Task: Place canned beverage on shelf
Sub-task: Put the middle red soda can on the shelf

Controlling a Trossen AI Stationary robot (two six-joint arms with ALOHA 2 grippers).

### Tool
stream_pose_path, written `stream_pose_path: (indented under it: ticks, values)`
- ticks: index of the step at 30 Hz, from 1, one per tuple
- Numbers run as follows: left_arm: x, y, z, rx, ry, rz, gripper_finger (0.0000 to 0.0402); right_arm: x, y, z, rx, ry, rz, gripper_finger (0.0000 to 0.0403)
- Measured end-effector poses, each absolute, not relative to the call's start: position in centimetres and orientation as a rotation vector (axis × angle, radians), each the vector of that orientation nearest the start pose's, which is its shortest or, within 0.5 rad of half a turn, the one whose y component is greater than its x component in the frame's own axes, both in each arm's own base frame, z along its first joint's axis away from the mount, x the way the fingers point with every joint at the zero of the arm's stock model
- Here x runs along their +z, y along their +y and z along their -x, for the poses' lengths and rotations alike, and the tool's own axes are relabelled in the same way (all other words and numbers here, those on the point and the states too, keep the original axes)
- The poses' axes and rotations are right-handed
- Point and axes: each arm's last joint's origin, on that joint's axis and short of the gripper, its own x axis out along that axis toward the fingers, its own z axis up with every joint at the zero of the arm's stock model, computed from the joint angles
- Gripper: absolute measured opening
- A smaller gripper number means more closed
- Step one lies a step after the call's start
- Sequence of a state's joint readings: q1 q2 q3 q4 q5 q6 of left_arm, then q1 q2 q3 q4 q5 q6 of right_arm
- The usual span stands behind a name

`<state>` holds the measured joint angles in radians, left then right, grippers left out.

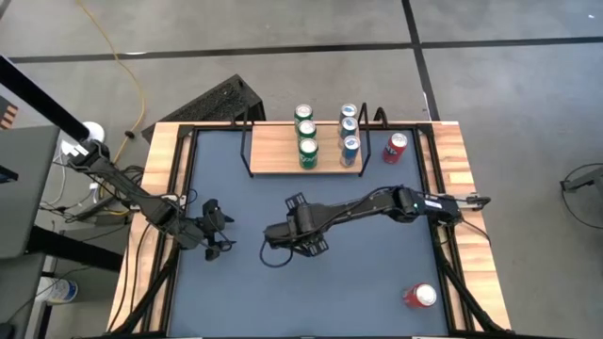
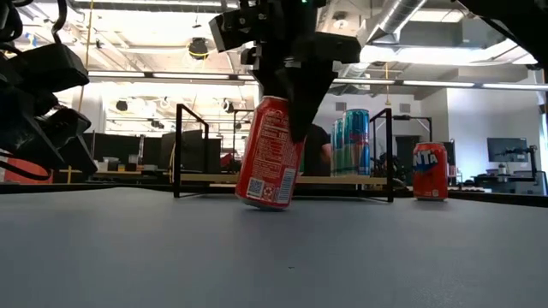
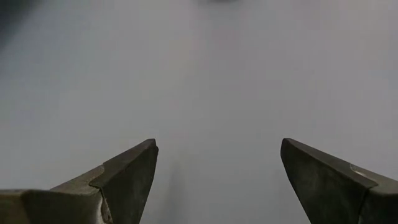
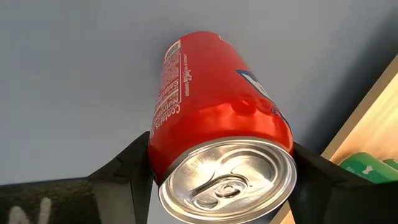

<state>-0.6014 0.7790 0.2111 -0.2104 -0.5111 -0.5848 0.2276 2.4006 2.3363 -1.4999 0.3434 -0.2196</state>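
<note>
Across the dark blue-grey table [image 1: 245, 282] we look down on two dark arms reaching in from either side. At the table's far edge stands the shelf [image 1: 278, 151], a light-wood board with thin black wire ends. On it we count three green cans [image 1: 307, 153] in a row on one side and three blue cans [image 1: 350, 148] in a row on the other.

Near the middle of the table, in front of the shelf and well apart from it, the right gripper [image 2: 295, 128] comes down from above and pinches a red can [image 2: 268, 154] between its two fingers, near the can's top. In the low view this can is tilted, with only its lower edge close to the tabletop (we cannot tell whether it touches). The right wrist view shows the silver lid and pull tab facing the camera, a dark finger on each side of the can.

The left gripper [image 3: 217, 180] hovers over the left part of the table, fingers spread wide with nothing between them.

A second red can [image 1: 396, 148] stands upright just beside the shelf's right end. A third [image 1: 420, 296] stands upright near the table's near right corner.
</note>
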Motion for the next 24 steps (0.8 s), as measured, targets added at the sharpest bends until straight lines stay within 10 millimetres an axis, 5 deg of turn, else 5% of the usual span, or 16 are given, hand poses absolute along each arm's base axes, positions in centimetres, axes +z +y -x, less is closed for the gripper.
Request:
stream_pose_path:
  ticks: [24]
  values:
    - [14.58,-6.76,-12.37,0.107,0.613,0.209,0.033,23.57,9.1,-45.68,0.052,1.485,0.609,0.0261]
